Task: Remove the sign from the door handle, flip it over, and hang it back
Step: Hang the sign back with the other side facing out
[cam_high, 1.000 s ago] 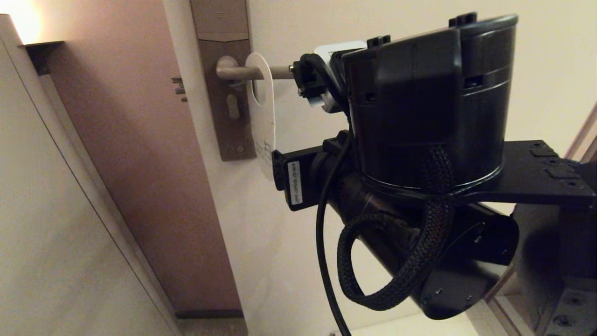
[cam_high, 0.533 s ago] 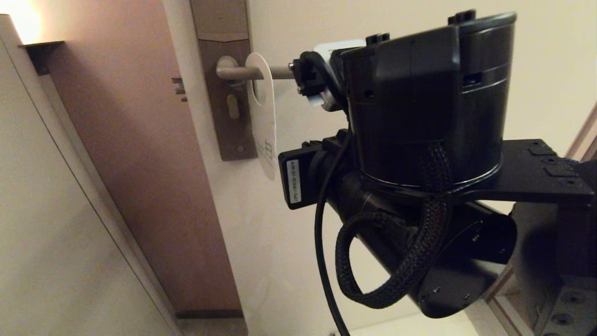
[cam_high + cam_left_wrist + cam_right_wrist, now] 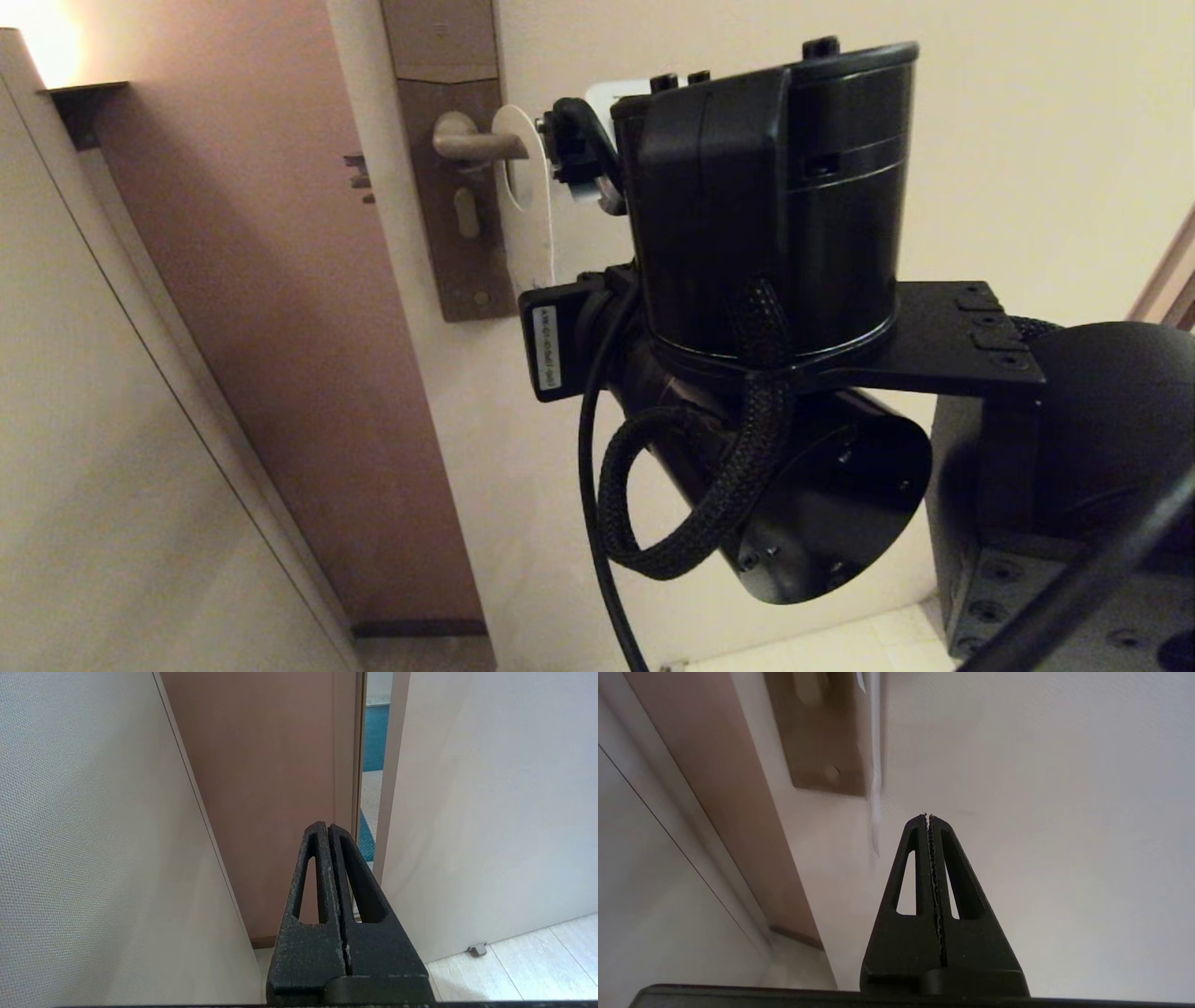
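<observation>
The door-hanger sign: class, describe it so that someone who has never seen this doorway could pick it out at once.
Find the tall brownish lock plate near the door's edge, then the beige lever handle sticking out of it. The sign is the flat white rounded card hanging on that lever by its big oval hole. It alone is thin and dangles free; the lock plate beside it is fixed metal.

The left gripper (image 3: 329,828) has its two black fingers (image 3: 308,891) pressed tight together, holding nothing. In front of it stands a brown wall (image 3: 261,788). A pale wall (image 3: 93,858) is on one side and a white panel (image 3: 490,812) on the other. Through a thin gap (image 3: 369,788) between brown wall and panel shows some blue carpet. A small grey doorstop (image 3: 476,949) sits on the light floor (image 3: 528,966).
</observation>
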